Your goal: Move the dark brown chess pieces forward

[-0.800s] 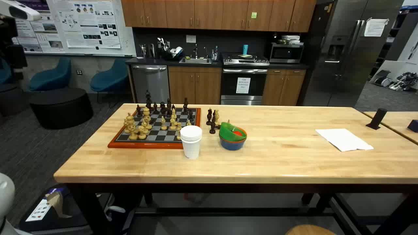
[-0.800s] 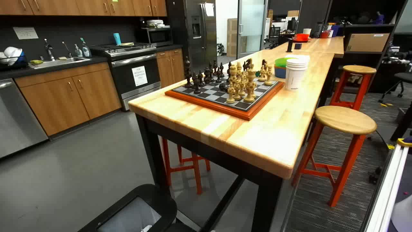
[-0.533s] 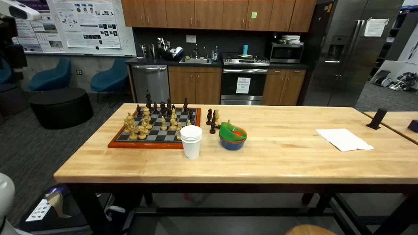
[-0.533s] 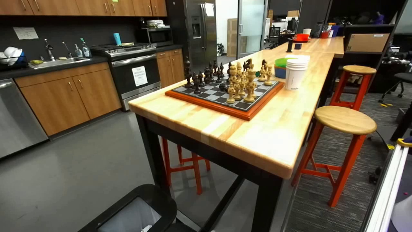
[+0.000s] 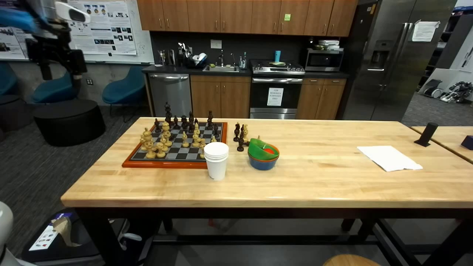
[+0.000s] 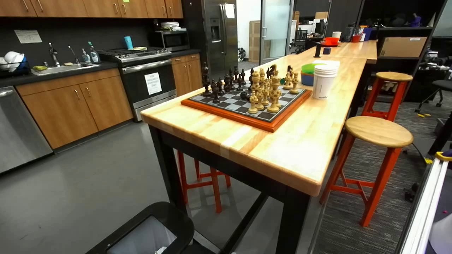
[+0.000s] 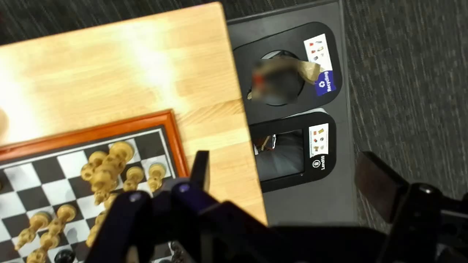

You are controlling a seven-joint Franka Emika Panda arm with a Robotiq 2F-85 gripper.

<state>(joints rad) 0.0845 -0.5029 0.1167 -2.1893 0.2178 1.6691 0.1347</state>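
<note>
Several dark brown chess pieces [image 5: 168, 112] stand along the far side of the chessboard [image 5: 166, 164] in both exterior views [image 6: 206, 79]. One dark piece [image 6: 244, 95] lies on its side on the board. More dark pieces [image 5: 237, 132] stand on the table beside the board. My gripper [image 5: 61, 74] hangs high at the upper left, away from the pieces. In the wrist view the gripper [image 7: 285, 164] is wide open and empty, over the table edge and bins. Dark pieces [image 7: 65, 256] show only partly at the bottom there; the gripper hides others.
Tan chess pieces [image 5: 147, 142] stand on the near side of the board. White stacked cups [image 5: 216, 162] and bowls [image 5: 263, 162] stand by the board's right corner. White paper [image 5: 390, 157] lies farther right. Bins [image 7: 292, 157] stand below the table's end.
The arm and open gripper have moved right, further into view from the left edge of an exterior view. The chess pieces, cups and bowls have not moved.
</note>
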